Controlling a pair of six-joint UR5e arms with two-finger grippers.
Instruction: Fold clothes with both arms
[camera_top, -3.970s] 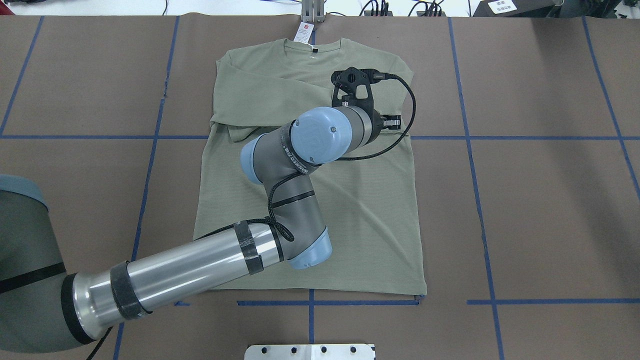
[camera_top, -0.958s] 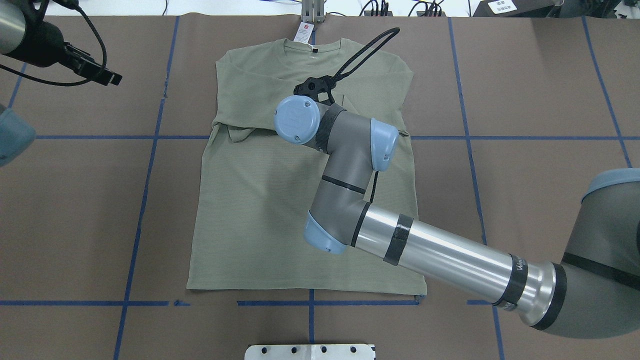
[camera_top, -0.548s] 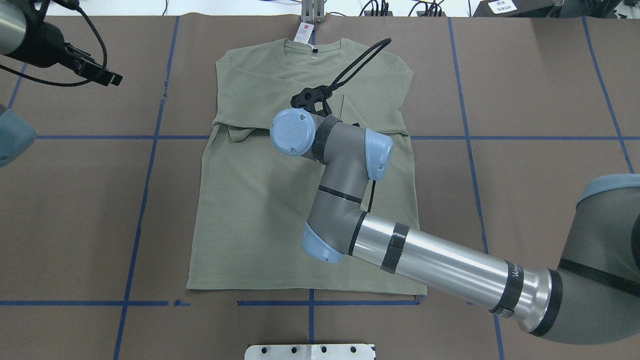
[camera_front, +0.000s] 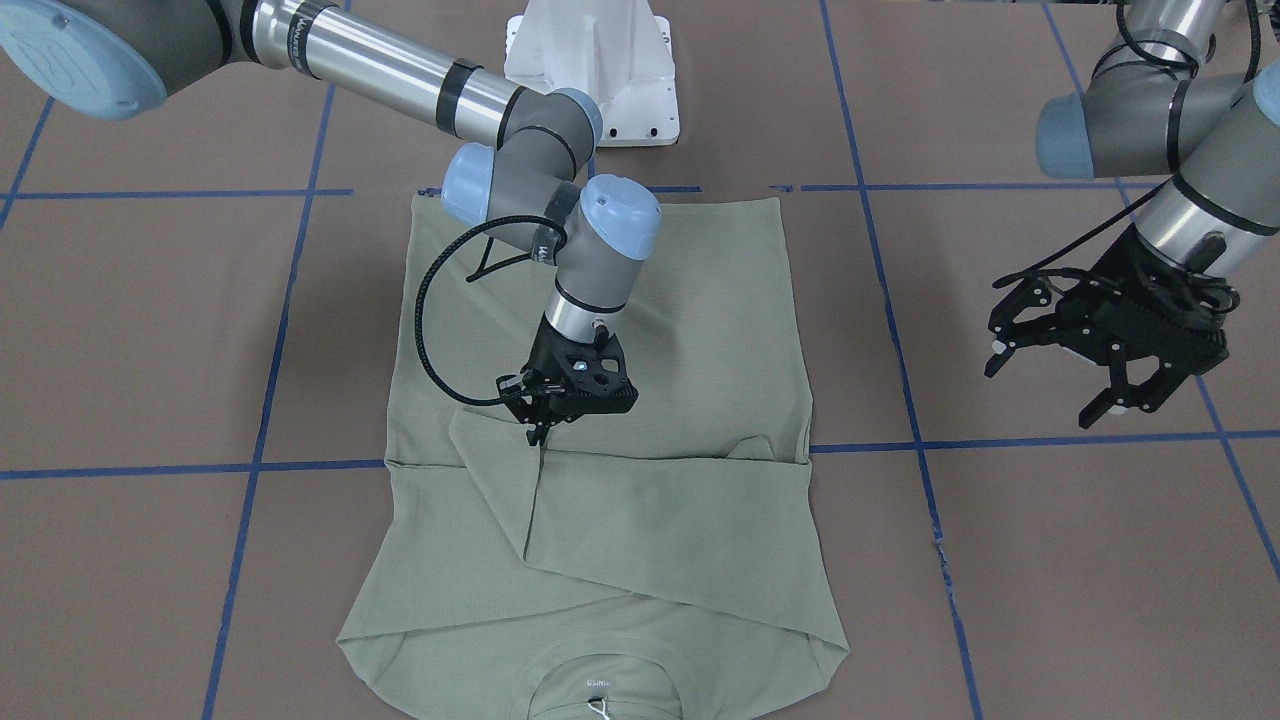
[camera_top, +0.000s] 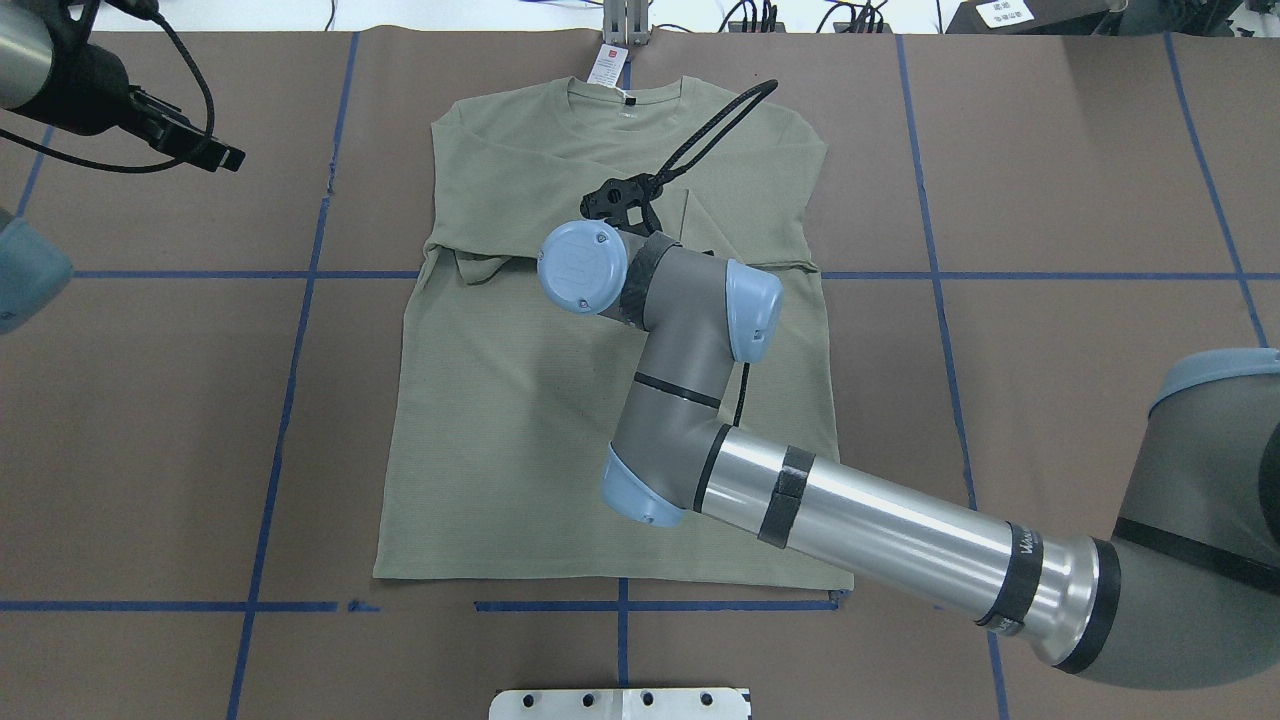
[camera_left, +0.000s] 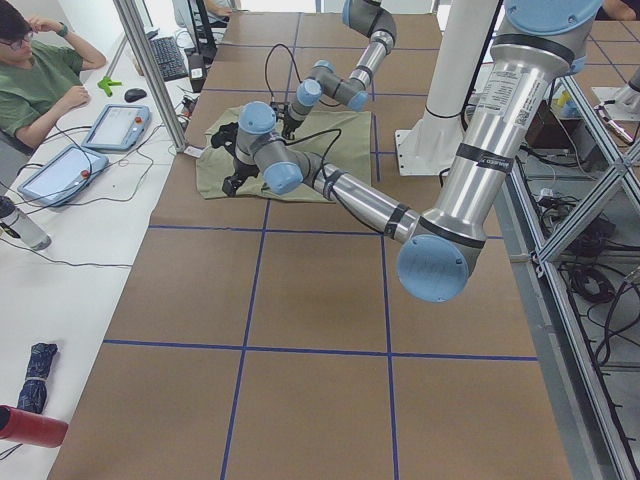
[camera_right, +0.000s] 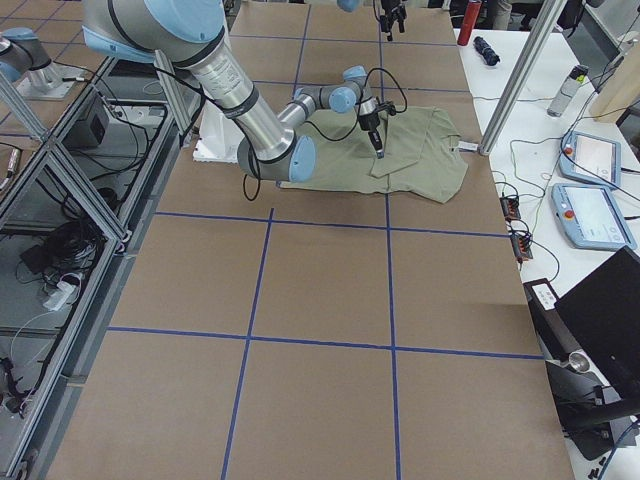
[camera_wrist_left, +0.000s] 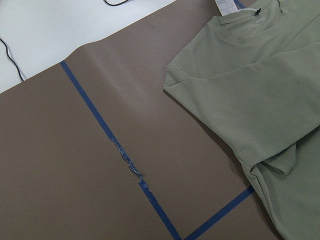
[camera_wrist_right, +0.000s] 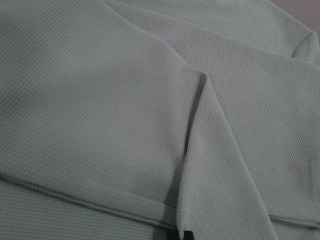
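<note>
The sage-green shirt (camera_front: 690, 330) lies flat on the brown table, collar (camera_front: 600, 682) toward the operators' side. Its white hang tag (camera_top: 607, 65) sticks out past the collar. One sleeve is folded across the chest. My right gripper (camera_front: 541, 432) points down onto the shirt's middle, its jaws together on a corner of the other folded sleeve (camera_front: 500, 480). The right wrist view shows only close-up knit folds (camera_wrist_right: 100, 100). My left gripper (camera_front: 1060, 388) is open and empty, raised above bare table beyond the shirt's side. The shirt's shoulder also shows in the left wrist view (camera_wrist_left: 260, 90).
The white base pedestal (camera_front: 590, 60) stands at the robot's edge of the table. Blue tape lines (camera_top: 290, 400) grid the brown cover. An operator (camera_left: 40, 80) sits at a side table with tablets (camera_left: 110, 125). A metal post (camera_top: 625, 20) stands beyond the collar.
Earlier the left arm was over the shirt; it has withdrawn to the far left and the right arm has come in. In the last second the right wrist moved slightly toward the robot.
</note>
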